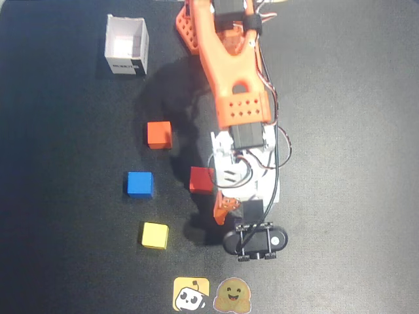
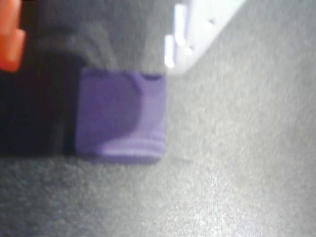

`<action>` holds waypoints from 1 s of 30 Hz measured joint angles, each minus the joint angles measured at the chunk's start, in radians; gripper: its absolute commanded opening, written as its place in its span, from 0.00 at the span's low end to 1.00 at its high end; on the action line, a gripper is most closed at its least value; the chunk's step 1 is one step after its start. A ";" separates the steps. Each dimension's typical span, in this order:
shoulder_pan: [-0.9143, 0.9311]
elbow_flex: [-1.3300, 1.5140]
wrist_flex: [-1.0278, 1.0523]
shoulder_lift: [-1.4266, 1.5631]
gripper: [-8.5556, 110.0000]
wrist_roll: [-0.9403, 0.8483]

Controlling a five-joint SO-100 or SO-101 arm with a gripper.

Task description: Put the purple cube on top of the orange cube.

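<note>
Wrist view shows the purple cube [image 2: 121,116] close up between the jaws, on the mat; whether the gripper [image 2: 94,54] is clamped on it, I cannot tell; overhead, the orange cube [image 1: 159,135] sits farther left. Grasping step, seemingly; next: lift, carry over orange.

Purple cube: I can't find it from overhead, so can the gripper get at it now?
Probably yes: the wrist view shows the purple cube close between the fingers, nothing in between. Whether it is gripped can't be told.
</note>
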 measured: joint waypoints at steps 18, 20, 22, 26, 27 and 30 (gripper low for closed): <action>-0.011 0.002 -0.127 -0.083 0.26 0.038; -0.009 0.009 -0.141 -0.083 0.26 0.046; -0.015 0.009 -0.149 -0.086 0.25 0.052; -0.020 0.025 -0.175 -0.095 0.24 0.058; -0.020 0.031 -0.179 -0.100 0.24 0.058; -0.018 0.054 -0.202 -0.103 0.22 0.058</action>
